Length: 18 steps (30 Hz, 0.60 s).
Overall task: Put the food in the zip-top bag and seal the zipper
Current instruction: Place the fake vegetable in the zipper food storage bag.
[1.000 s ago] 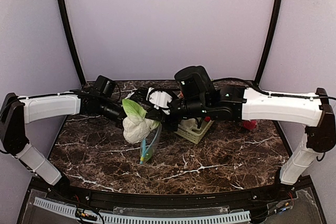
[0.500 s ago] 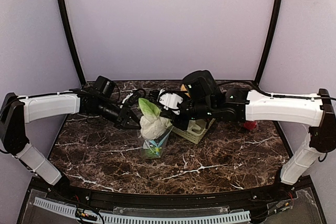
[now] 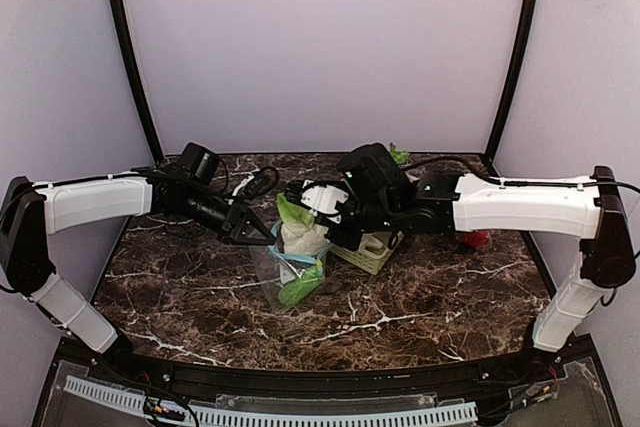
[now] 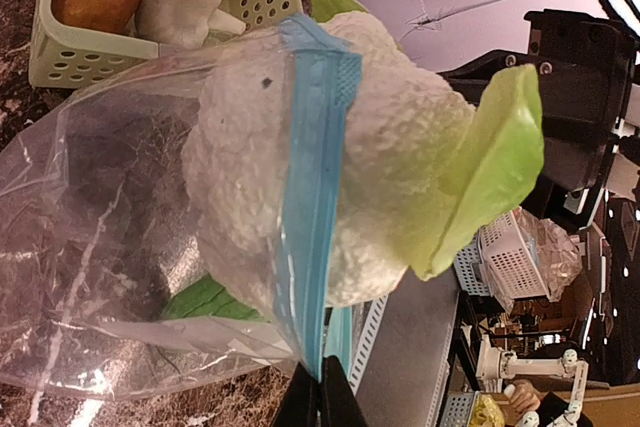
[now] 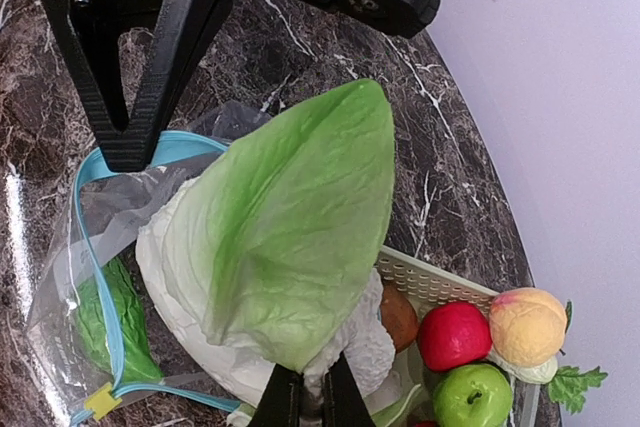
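The white cauliflower (image 3: 300, 237) with a green leaf (image 3: 292, 212) hangs at the mouth of the clear zip-top bag (image 3: 272, 269), its lower part inside the blue zipper rim. My right gripper (image 5: 311, 389) is shut on the cauliflower (image 5: 190, 287) from below the leaf (image 5: 300, 227). My left gripper (image 4: 322, 382) is shut on the bag's blue zipper strip (image 4: 312, 197) and holds the mouth up. A green leafy vegetable (image 3: 300, 287) lies inside the bag. In the top view the left gripper (image 3: 262, 237) and right gripper (image 3: 320, 230) flank the cauliflower.
The pale green lattice basket (image 3: 375, 259) stands just right of the bag and holds a red apple (image 5: 455, 335), a peach (image 5: 527, 325), a green apple (image 5: 475, 397) and a brown potato (image 5: 398, 317). A red item (image 3: 477, 239) lies at the right edge.
The cauliflower has moved right and come down into the bag's mouth. The bag has swung from under it to around its lower part, and the green vegetable inside now shows.
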Available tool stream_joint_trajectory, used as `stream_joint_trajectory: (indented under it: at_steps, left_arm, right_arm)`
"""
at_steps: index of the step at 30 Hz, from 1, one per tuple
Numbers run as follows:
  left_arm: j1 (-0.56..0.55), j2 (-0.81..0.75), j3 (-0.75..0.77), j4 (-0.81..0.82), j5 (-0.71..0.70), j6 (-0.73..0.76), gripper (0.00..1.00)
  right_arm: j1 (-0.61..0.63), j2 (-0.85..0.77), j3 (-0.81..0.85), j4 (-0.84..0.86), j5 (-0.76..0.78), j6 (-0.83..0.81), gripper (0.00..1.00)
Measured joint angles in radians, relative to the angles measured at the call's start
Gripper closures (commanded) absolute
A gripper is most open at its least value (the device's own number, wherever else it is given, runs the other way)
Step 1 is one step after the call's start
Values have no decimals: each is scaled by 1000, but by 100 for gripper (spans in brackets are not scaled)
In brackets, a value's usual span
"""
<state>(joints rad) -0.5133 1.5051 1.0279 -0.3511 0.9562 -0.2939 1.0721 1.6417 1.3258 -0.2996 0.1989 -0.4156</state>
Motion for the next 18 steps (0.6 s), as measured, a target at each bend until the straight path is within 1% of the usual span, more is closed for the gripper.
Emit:
stream_joint_trajectory:
  at_steps: [2, 6, 11, 18]
  left_arm:
    - [0, 0, 0, 5, 5, -1, 99]
    - [0, 0, 0, 32, 19, -10, 99]
    - [0, 0, 0, 78, 43, -42, 99]
    - [-6, 0, -2, 149, 63, -90, 99]
  right_arm:
    - [0, 13, 6, -10, -5, 2, 100]
    - [0, 52, 54, -69, -62, 5, 100]
    - [-1, 125, 171, -169, -148, 8, 100]
    - [-5, 205, 235, -209, -170, 31, 100]
